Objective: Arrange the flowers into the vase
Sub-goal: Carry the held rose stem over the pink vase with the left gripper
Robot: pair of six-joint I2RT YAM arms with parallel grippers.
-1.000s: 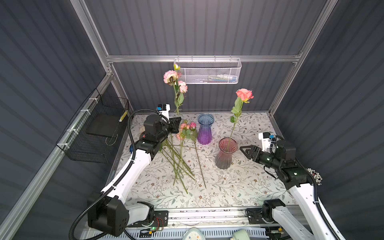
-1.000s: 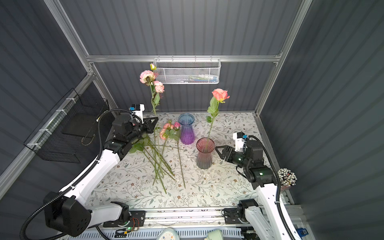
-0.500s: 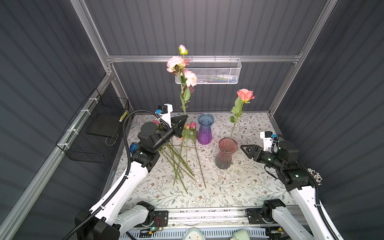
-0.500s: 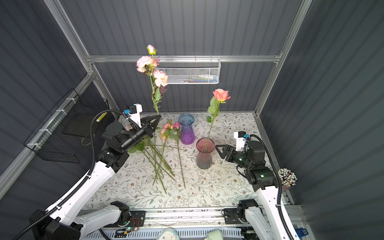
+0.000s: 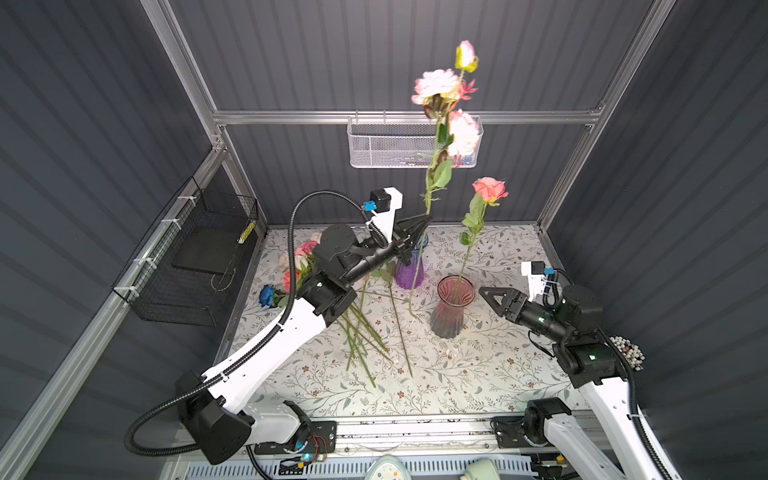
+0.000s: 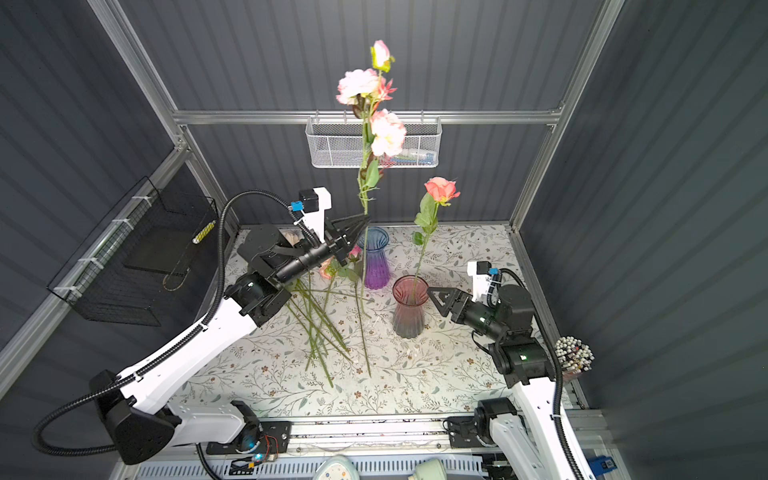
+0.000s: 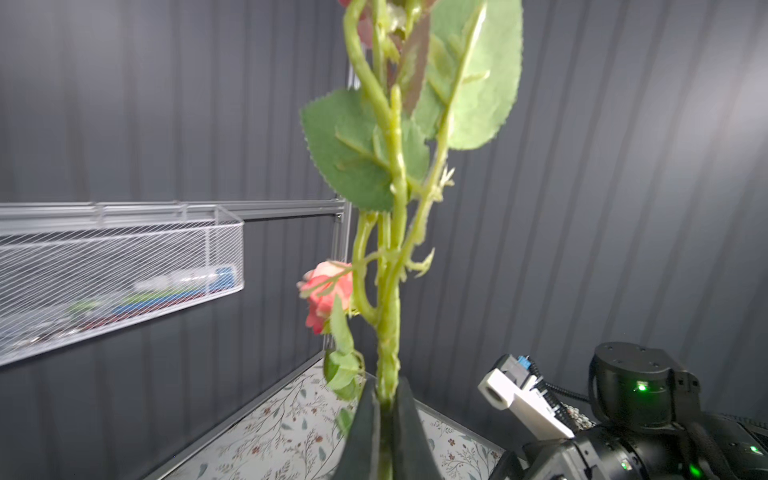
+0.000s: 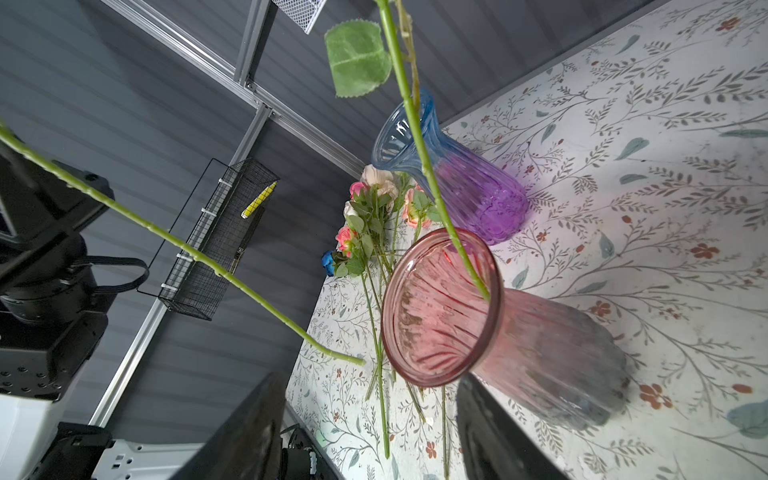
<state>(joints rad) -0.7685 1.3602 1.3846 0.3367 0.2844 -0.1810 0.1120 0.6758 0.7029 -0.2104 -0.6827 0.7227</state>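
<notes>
While the left gripper [image 5: 419, 226] is clamping a pink spray [image 5: 441, 172] upright, stem end dangling just beside the pink vase [image 5: 451, 307], the right gripper [image 5: 491, 296] is waiting open nearby; next, I reckon, the tip needs steering over the rim.

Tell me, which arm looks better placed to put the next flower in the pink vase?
Left. The left fingers are shut on the pink flower stem, held upright, its lower end beside the pink vase. The right fingers are open and empty.
</notes>
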